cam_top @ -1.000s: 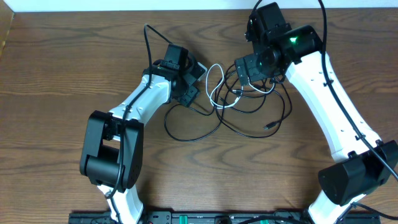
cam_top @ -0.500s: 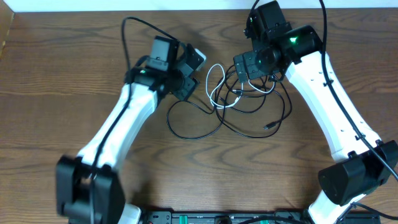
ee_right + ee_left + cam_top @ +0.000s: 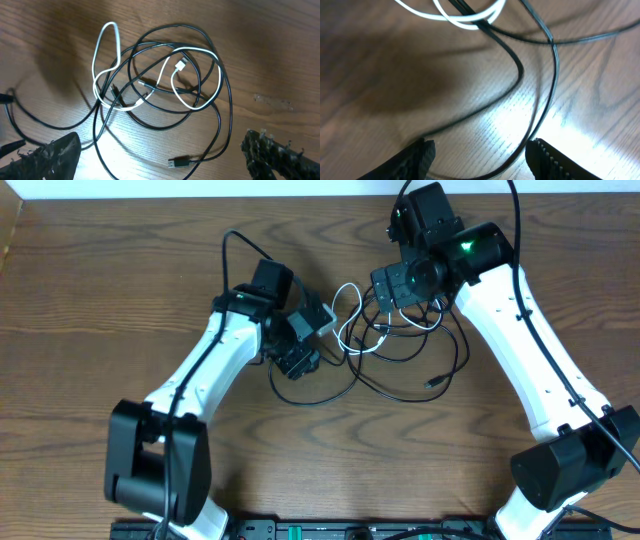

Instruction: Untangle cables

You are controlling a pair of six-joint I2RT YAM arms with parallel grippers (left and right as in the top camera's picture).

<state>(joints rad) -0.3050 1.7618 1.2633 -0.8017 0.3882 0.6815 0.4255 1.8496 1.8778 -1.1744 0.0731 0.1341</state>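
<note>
My left jaws stood part open and my right jaws wide, holding nothing, above the knotted cables (image 3: 150, 86); next, I judged, I should grip one strand.

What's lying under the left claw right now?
Two black cable strands cross the wooden table between the fingers of the open left claw; the white cable lies further ahead. In the overhead view the claw covers that stretch.
</note>
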